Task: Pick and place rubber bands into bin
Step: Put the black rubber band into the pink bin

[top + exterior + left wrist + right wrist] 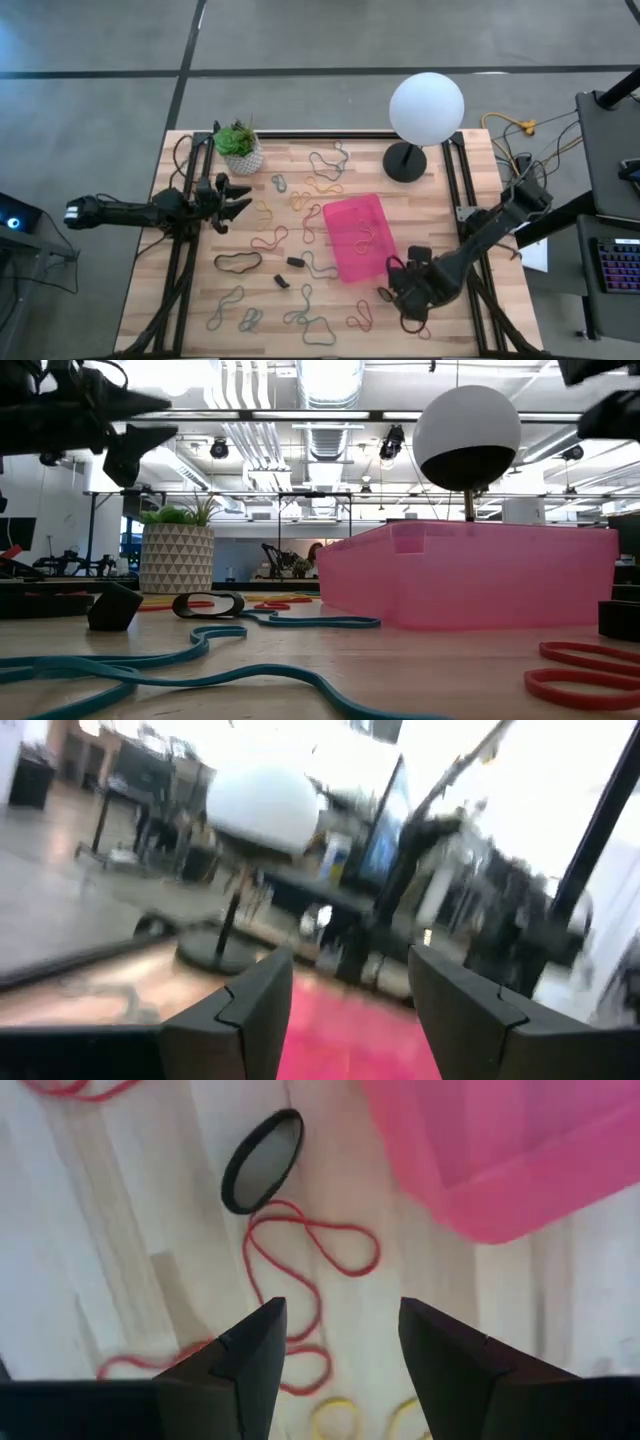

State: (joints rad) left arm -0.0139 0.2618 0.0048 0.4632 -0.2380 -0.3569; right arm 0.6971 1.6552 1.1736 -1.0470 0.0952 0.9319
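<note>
At the lower right of the high view the right gripper (pixel 408 292) hangs low over the table's near edge, its dark arm running up and right toward the table's right side. In its wrist view the two dark fingers (pixel 245 1365) stand apart with nothing between them, above a looping red band (pixel 300 1265) and a small black ring (pixel 262 1160); a corner of the pink bin (pixel 520 1170) sits beyond.

The bin (pixel 358 238) lies right of centre in the high view, tilted, with a thin yellowish band (pixel 366 242) inside it. The other rubber bands (pixel 285 240) are scattered over the wooden table (pixel 440 210), to the left of the bin and below it.

At the left of the high view the left gripper (pixel 236 200) is stretched level from the left edge, pointing right; its fingers (pixel 240 1015) are spread and empty, raised off the table.

Farther back, toward the top of the high view, stand a potted plant (pixel 240 147) and a white globe lamp (pixel 425 110).
</note>
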